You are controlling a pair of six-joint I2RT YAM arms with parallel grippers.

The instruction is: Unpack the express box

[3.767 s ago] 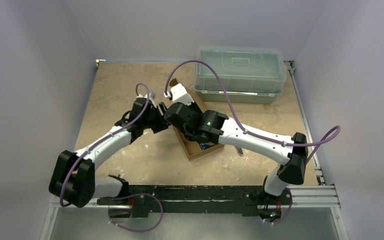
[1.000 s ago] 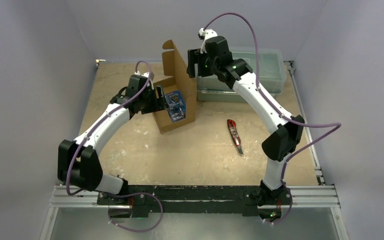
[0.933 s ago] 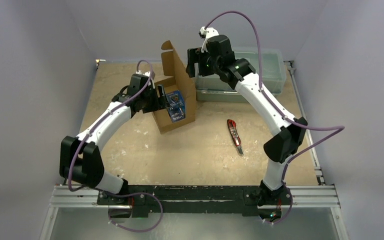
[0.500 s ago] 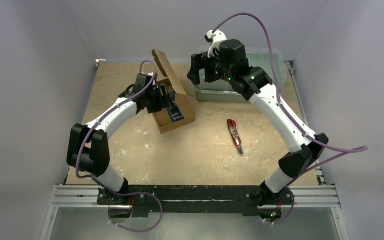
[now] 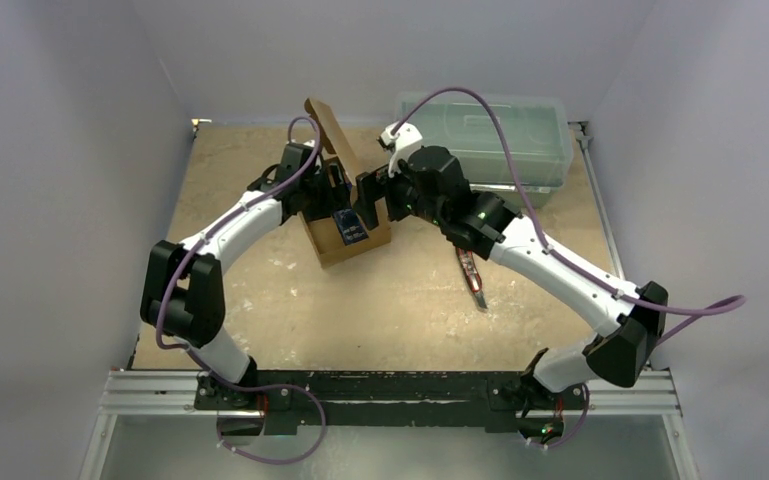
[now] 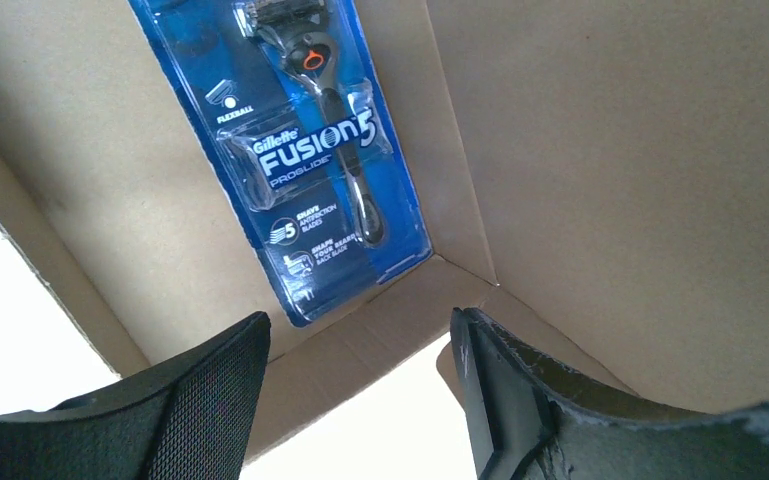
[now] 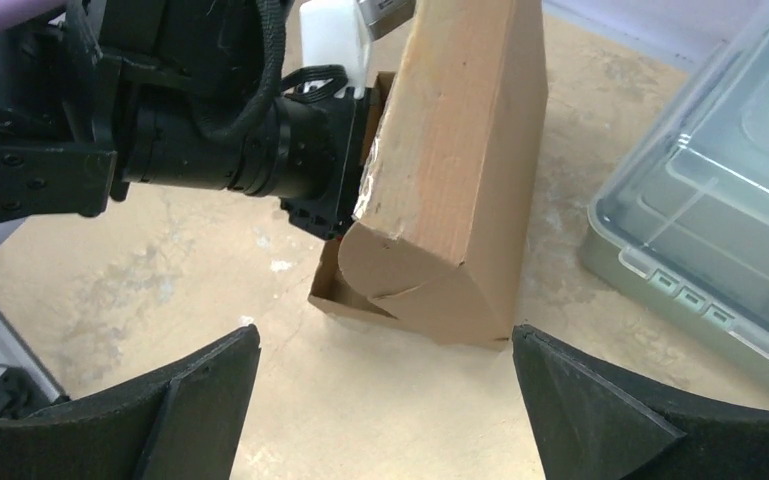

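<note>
Right gripper [image 7: 385, 345] spread wide, I face the express box [image 7: 460, 180] on the table [image 7: 160, 265]; standing open, it fills the upper middle of my wrist view. Left gripper [image 6: 358, 330] hangs part open over its inside.

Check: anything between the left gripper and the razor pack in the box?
Nothing visible. The lid is up, and the razor pack lies uncovered inside the box, straight ahead of the left gripper.

The express box [image 7: 460, 150] is matt brown cardboard, the razor pack [image 6: 320, 160] glossy blue plastic, the bin [image 5: 490, 125] smooth translucent plastic.
</note>
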